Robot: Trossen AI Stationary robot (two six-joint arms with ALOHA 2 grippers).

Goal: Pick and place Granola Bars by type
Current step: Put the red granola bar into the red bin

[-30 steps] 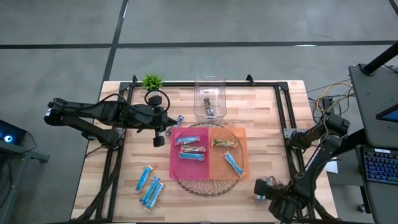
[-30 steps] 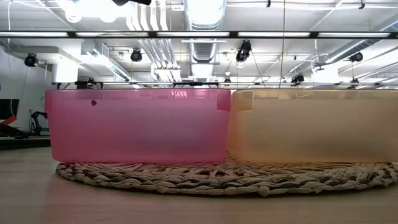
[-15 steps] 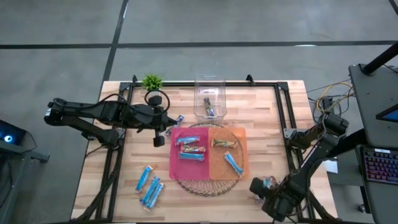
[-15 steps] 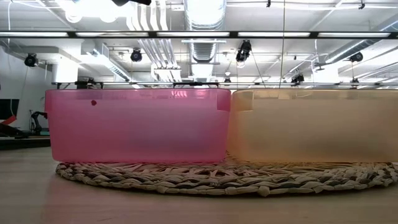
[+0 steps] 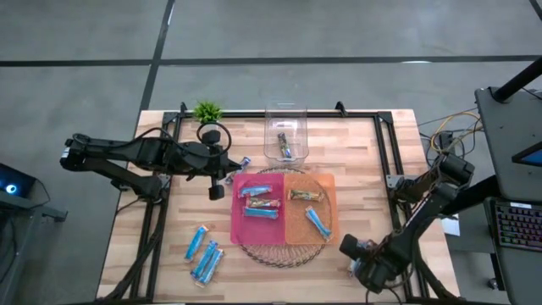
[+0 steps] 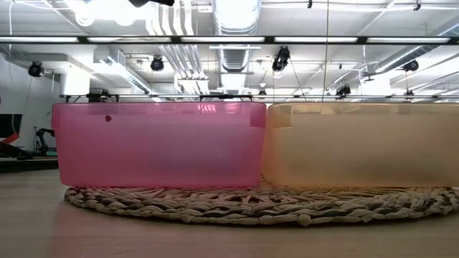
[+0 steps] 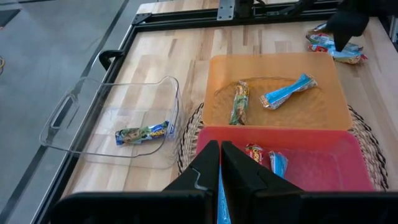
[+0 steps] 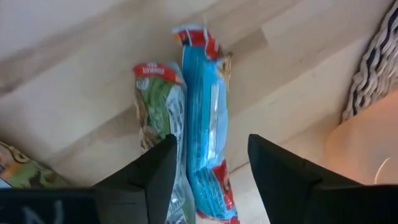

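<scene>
Right hand [image 8: 208, 168] spread over blue bar [image 8: 208, 124] near table edge.

Legible text: none. The wrappers of the granola bars [image 8: 208, 124] beside the woven mat [image 8: 373, 56] carry print too small to read; no labels, numbers or signs can be made out elsewhere.
</scene>
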